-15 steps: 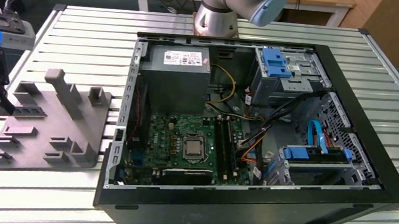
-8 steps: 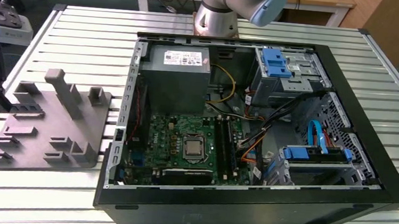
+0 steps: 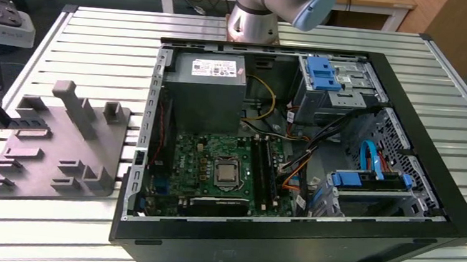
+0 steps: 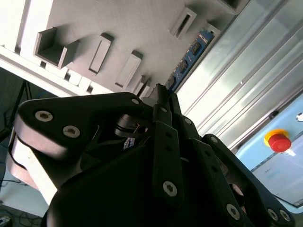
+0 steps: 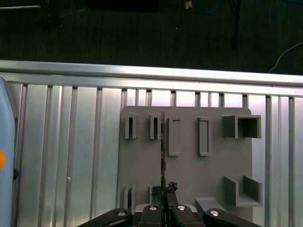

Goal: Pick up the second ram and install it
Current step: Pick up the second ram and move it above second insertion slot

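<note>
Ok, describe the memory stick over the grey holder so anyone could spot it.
Beside the open computer case, a grey holder plate lies on the slatted table. The memory stick is held on edge over it, in the shut gripper. It is the only thin blue strip above the grey blocks.

One open computer case (image 3: 292,239), one grey holder tray (image 3: 48,154), one ram stick (image 4: 190,57), one tool (image 4: 161,93)

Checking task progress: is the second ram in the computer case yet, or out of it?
Out. The second ram is gripped edge-on in the shut tool, over the gray holder and outside the case.
</note>
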Robot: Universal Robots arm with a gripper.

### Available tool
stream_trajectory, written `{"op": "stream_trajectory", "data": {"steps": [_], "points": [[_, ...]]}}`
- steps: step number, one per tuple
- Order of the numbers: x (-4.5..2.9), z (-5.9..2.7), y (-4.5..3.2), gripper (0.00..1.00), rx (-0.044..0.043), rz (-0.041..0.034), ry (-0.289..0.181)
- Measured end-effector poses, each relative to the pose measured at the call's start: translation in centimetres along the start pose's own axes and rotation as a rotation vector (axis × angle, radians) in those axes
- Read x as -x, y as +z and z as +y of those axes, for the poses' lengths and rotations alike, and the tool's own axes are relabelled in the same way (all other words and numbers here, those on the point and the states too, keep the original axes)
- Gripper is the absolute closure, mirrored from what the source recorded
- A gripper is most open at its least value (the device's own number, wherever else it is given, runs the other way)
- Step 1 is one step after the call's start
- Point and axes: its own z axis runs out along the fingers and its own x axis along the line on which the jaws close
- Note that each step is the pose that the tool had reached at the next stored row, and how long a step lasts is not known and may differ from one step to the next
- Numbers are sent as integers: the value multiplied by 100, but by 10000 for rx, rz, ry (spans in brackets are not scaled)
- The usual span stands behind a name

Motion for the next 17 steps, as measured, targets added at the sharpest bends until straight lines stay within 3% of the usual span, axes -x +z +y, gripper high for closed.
{"op": "stream_trajectory", "data": {"steps": [17], "points": [[7, 8, -191, 86, 1, 0, 0]]}}
